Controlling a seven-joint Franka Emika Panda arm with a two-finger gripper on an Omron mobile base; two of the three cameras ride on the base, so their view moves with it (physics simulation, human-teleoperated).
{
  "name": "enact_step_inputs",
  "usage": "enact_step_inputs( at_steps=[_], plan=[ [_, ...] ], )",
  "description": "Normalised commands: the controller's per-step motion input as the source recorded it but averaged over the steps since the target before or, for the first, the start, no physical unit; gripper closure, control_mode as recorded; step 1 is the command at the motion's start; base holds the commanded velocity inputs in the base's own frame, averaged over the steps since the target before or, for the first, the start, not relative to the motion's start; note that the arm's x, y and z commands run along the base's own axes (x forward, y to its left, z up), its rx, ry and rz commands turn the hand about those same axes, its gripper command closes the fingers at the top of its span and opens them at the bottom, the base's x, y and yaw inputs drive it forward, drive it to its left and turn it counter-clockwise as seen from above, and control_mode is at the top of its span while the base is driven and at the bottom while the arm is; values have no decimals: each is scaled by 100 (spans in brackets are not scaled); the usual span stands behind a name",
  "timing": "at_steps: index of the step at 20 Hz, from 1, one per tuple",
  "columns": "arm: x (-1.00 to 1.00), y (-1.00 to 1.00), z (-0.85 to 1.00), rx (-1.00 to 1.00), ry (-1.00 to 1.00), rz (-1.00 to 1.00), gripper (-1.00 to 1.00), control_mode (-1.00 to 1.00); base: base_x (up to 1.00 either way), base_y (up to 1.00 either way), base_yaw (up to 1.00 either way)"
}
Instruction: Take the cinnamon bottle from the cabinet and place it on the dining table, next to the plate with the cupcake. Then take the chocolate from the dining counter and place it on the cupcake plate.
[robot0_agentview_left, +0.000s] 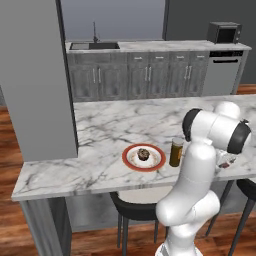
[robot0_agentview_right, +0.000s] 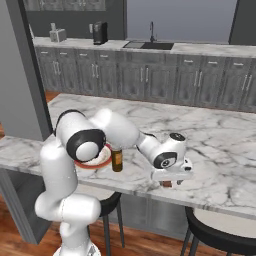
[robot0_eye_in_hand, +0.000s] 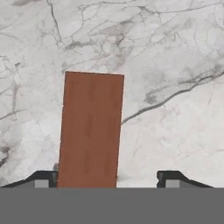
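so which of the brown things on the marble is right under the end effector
The chocolate, a flat bar lying between the fingertips; the cinnamon bottle and cupcake sit further left.

The white arm rises from the base, folds at its elbow and reaches low to the right, its wrist turned down so the gripper (robot0_agentview_right: 167, 183) points straight at the surface, fingers (robot0_eye_in_hand: 168, 177) standing apart on either side.

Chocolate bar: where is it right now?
In the hand view the chocolate lies flat on the marble dining counter, between the gripper fingertips, nearer one.
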Motion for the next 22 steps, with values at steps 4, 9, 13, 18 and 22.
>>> enact_step_inputs(
  at_steps=[4,9,13,18,22],
  plan=[
    [3,13,-44,0,-2,0,100,-100,0,0,0],
    [-12,31,-19,0,-10,1,100,-100,0,0,0],
    [-36,50,64,-2,-15,3,100,-100,0,0,0],
    [-5,95,100,-8,-10,9,100,-100,0,0,0],
    [-5,100,100,-8,-3,15,100,-100,0,0,0]
  ],
)
